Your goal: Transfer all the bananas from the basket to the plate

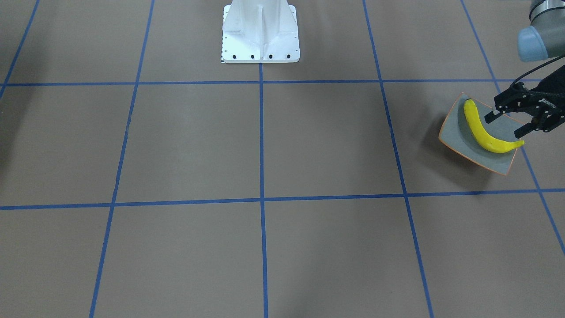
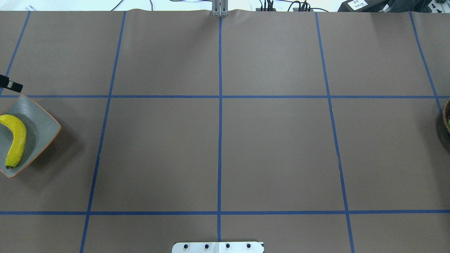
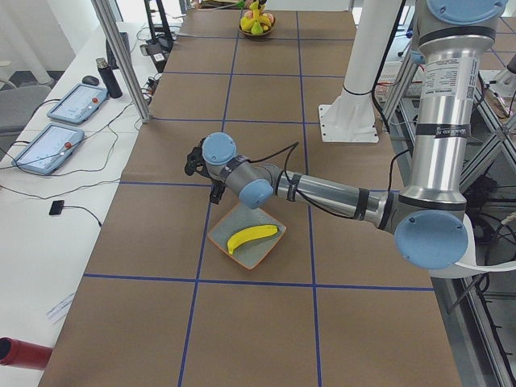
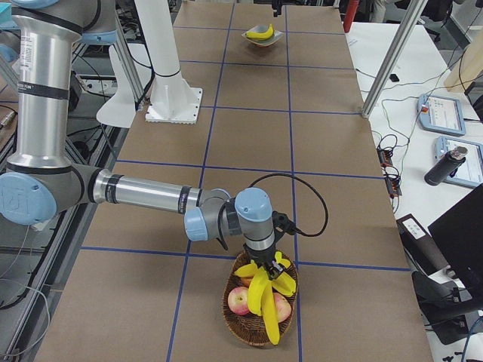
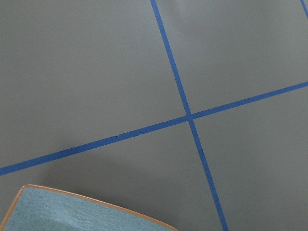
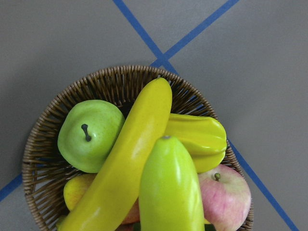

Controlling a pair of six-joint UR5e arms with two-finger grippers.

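Note:
One yellow banana (image 1: 483,132) lies on the grey, orange-rimmed plate (image 1: 454,132) at the table's left end; both also show in the overhead view, the banana (image 2: 15,140) on the plate (image 2: 42,130). My left gripper (image 1: 507,123) hovers open and empty well above the table, beside the plate. The wicker basket (image 6: 48,130) at the right end holds one banana (image 6: 130,163); another is very close to the right wrist camera. My right gripper (image 4: 264,253) is directly over the basket (image 4: 260,332), its fingers hidden among the fruit; I cannot tell if it is open or shut.
The basket also holds a green apple (image 6: 89,134), a red apple (image 6: 226,192) and a ribbed yellow fruit (image 6: 199,139). The robot's white base (image 1: 260,35) stands at mid-table. Blue tape lines grid the brown tabletop. The basket's rim shows at the overhead view's right edge (image 2: 446,119).

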